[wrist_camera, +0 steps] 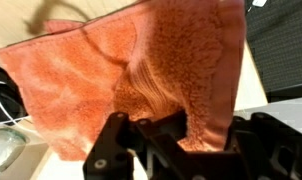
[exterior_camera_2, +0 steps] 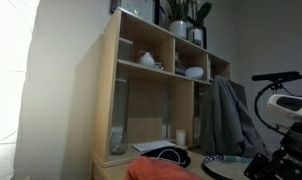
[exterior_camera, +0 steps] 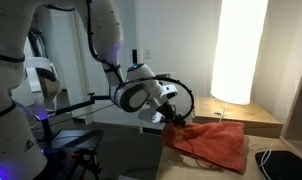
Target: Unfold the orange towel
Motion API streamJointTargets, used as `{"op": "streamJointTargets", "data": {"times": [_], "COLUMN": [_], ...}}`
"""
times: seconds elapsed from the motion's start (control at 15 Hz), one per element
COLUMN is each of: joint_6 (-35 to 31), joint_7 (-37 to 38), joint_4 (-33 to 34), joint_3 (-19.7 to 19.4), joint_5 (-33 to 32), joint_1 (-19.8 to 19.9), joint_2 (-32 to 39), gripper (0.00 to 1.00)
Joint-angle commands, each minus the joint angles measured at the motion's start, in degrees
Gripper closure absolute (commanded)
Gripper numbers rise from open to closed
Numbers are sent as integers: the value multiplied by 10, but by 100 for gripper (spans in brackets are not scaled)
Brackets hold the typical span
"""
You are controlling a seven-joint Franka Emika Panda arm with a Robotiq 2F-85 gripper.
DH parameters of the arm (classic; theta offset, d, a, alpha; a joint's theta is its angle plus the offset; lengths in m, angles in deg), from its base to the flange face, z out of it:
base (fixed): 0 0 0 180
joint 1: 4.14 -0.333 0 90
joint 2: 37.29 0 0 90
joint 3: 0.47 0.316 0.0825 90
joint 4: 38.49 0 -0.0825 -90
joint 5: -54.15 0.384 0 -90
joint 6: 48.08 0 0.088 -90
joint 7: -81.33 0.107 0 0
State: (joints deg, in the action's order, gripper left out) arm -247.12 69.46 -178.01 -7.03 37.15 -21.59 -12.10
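Observation:
The orange towel [exterior_camera: 211, 142] lies rumpled on the light wooden box [exterior_camera: 253, 120], short of its near side. My gripper [exterior_camera: 175, 117] is at the towel's far left corner, shut on a fold of it. In the wrist view the gripper [wrist_camera: 181, 140] holds a raised flap of the orange towel [wrist_camera: 81, 80] between its black fingers [wrist_camera: 126, 150]; the rest spreads flat behind. In an exterior view only a low strip of the orange towel [exterior_camera_2: 161, 169] shows at the bottom.
A tall lit paper lamp [exterior_camera: 238, 50] stands at the back of the box. White cables [exterior_camera: 266, 157] lie by the towel's right edge. A wooden shelf unit [exterior_camera_2: 156, 85] with dishes, a grey garment [exterior_camera_2: 229, 115] and a black round object [exterior_camera_2: 173, 154] stand nearby.

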Motion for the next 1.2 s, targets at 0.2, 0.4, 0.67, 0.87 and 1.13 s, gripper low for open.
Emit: {"op": "streamJointTargets", "data": {"times": [0.2,0.4,0.67,0.87,1.13], "joint_6": [2,2,2,2,2], "joint_7": [3,3,-5,-8,13], "joint_4": [9,46,60,58,49], "joint_3": [117,193,233,229,199], "joint_5": [-34,-64,-57,-45,-26], "joint_1": [126,208,245,235,197], "joint_2": [-29,-24,-28,-34,-45], "gripper": [100,100,100,100,100]}}
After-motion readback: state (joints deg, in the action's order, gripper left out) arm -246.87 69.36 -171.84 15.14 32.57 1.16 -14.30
